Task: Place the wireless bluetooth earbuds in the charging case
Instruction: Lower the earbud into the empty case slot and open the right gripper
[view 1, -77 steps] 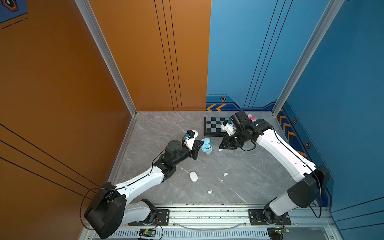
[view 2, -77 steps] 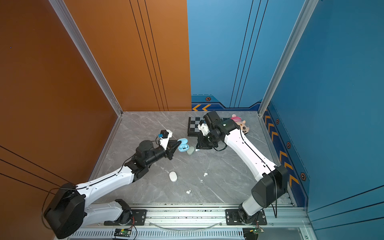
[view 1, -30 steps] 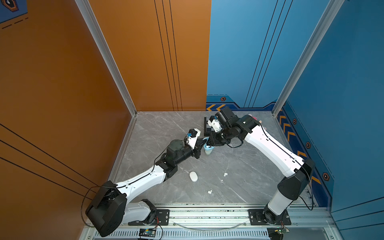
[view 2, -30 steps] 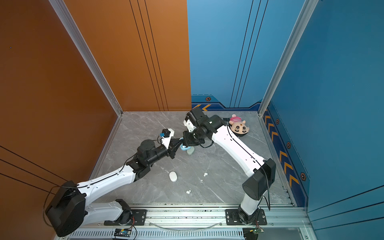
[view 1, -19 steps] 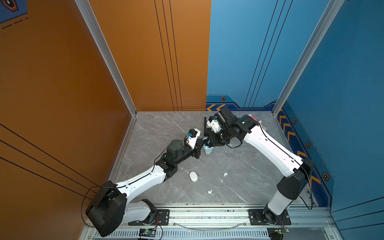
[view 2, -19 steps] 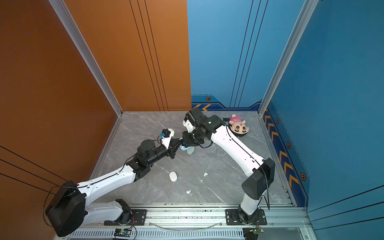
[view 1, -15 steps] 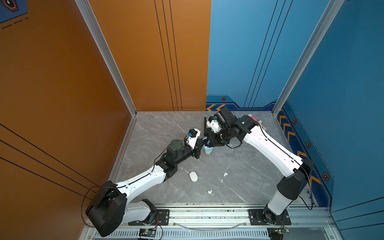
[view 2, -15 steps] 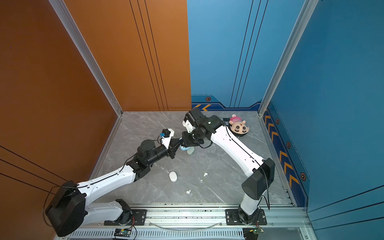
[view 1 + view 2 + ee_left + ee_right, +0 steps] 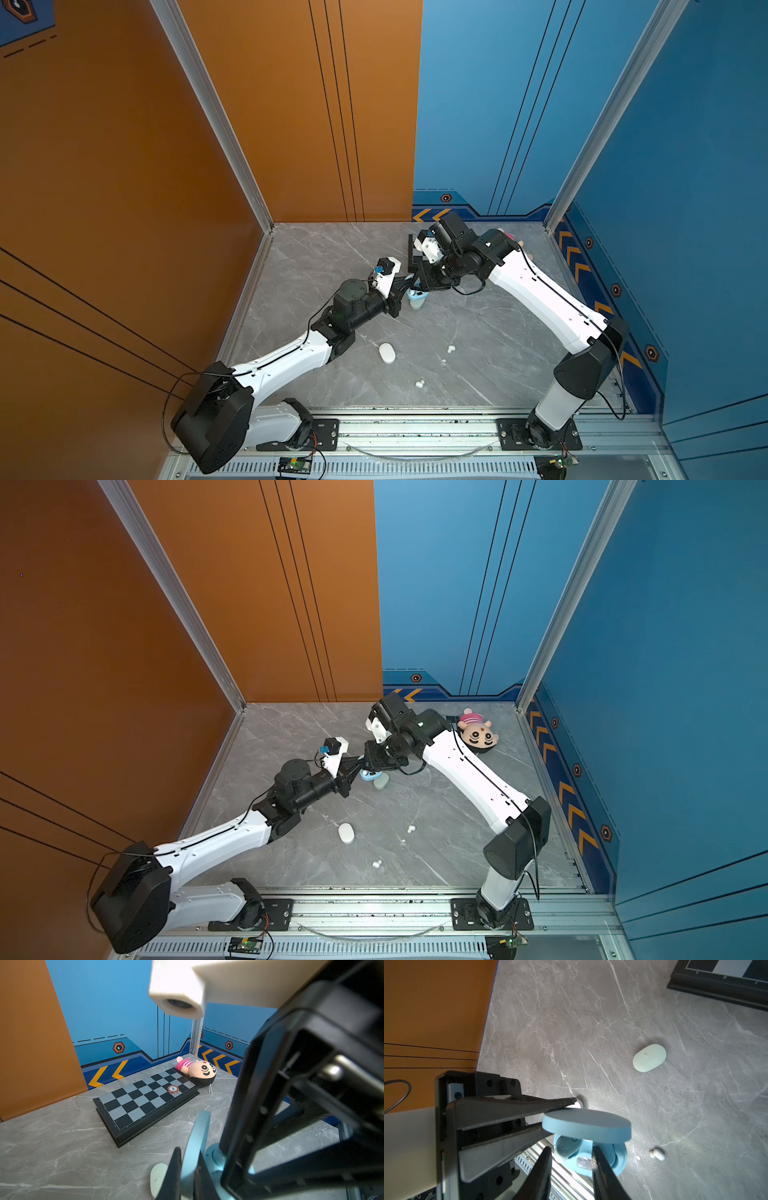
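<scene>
Your 2 arms meet around the middle, slightly left of centre. The left arm (image 9: 291, 361) runs from the near-left base out toward the far right, wrist low, and the left gripper (image 9: 405, 287) is pinched tight, jaws nearly together. The right arm (image 9: 540, 293) arches over from the near-right base. The right gripper (image 9: 571, 1155) points down, jaws parted, tips just beside the left one's.
</scene>
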`<move>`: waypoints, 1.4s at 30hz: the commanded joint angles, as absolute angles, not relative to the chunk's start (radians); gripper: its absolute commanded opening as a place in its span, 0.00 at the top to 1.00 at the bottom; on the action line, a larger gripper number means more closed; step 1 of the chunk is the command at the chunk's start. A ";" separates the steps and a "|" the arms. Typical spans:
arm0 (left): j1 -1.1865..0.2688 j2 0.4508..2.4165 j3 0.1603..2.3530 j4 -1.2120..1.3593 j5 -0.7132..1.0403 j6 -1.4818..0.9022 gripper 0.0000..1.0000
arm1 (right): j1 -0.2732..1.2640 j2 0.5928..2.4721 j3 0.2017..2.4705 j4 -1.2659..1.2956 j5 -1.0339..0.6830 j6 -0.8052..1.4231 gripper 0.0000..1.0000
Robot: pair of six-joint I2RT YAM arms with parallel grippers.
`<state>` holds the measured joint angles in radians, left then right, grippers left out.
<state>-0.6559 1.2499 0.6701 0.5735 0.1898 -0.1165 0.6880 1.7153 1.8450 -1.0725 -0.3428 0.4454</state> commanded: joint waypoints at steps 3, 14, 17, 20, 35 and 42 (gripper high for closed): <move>-0.666 1.221 0.699 0.598 0.183 -0.107 1.00 | 0.693 1.703 1.864 -1.058 -0.327 0.416 0.65; -0.669 1.217 0.707 0.598 0.180 -0.107 1.00 | 0.731 1.718 1.861 -1.050 -0.320 0.408 0.68; -0.669 1.217 0.707 0.597 0.179 -0.108 1.00 | 0.738 1.720 1.860 -1.046 -0.319 0.408 0.68; -0.668 1.217 0.709 0.597 0.179 -0.107 1.00 | 0.741 1.719 1.856 -1.046 -0.305 0.404 0.69; -0.670 1.210 0.712 0.598 0.178 -0.107 1.00 | 0.753 1.728 1.842 -1.046 -0.210 0.388 0.65; -0.672 1.204 0.707 0.598 0.176 -0.106 1.00 | 0.755 1.737 1.842 -1.046 -0.206 0.395 0.69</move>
